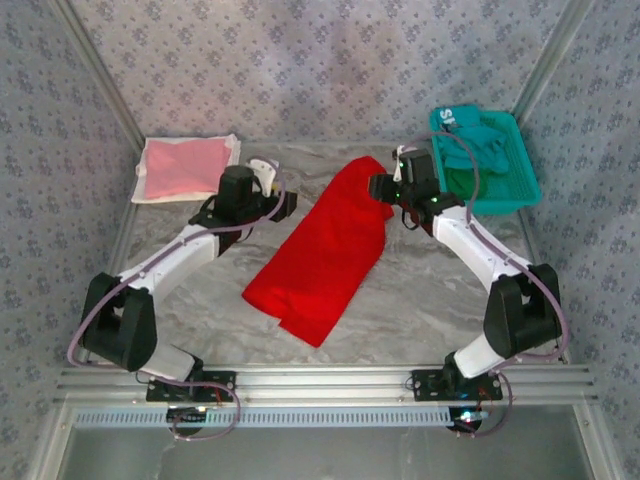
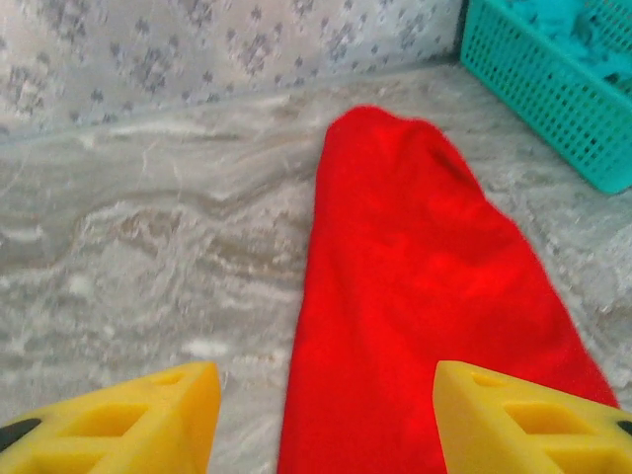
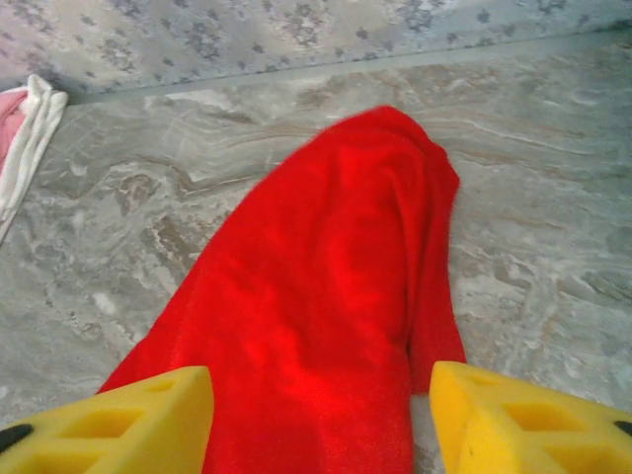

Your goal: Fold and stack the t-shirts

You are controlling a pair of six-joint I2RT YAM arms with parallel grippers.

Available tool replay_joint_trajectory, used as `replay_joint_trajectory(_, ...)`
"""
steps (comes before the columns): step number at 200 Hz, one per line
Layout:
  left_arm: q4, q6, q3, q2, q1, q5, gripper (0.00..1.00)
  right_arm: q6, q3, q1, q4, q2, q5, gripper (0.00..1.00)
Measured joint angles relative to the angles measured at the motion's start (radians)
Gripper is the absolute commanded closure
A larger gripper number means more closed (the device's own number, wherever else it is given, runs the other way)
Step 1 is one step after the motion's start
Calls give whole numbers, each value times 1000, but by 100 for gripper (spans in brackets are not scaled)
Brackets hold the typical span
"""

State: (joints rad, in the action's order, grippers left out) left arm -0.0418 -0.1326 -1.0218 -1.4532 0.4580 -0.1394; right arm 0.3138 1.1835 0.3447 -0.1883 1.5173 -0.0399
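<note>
This is a robotics lab test cell, not anyone's home. The left arm [image 1: 170, 260] and the right arm [image 1: 480, 255], both white and black, are bolted to an aluminium rail [image 1: 320, 380] at the near edge of a marble-patterned desk [image 1: 400, 300]. Loose cables [image 1: 70, 345] loop around their bases. Bare aluminium posts [image 1: 103, 85] frame the corners, and the same grey floral-printed backdrop [image 1: 330, 60] covers all three sides like a photo booth. The only household things are a red t-shirt [image 1: 325, 250] in the middle, a pink t-shirt [image 1: 185, 165] on a white cloth in one far corner and a teal mesh basket [image 1: 520, 185] of clothes in the other.
</note>
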Motion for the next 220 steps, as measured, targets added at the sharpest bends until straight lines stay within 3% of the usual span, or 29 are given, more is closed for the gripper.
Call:
replay_joint_trajectory(43, 87, -46, 161, 186, 2, 24, 38, -6, -182, 32, 4, -183, -5, 28)
replay_joint_trajectory(72, 160, -86, 280, 295, 2, 49, 38, 24, -322, 24, 13, -212, 11, 23)
replay_joint_trajectory(140, 157, -158, 406, 141, -13, 29, 38, 107, -377, -85, 45, -14, 121, 25)
replay_joint_trajectory(167, 91, -174, 430, 93, -13, 6, 46, 124, -360, -108, 68, 56, 158, 28)
replay_joint_trajectory(207, 29, -196, 464, 13, -13, -31, 64, 139, -298, -95, 94, 188, 209, 42)
replay_joint_trajectory(220, 10, -206, 467, 10, -19, -36, 76, 139, -267, -90, 95, 212, 219, 69)
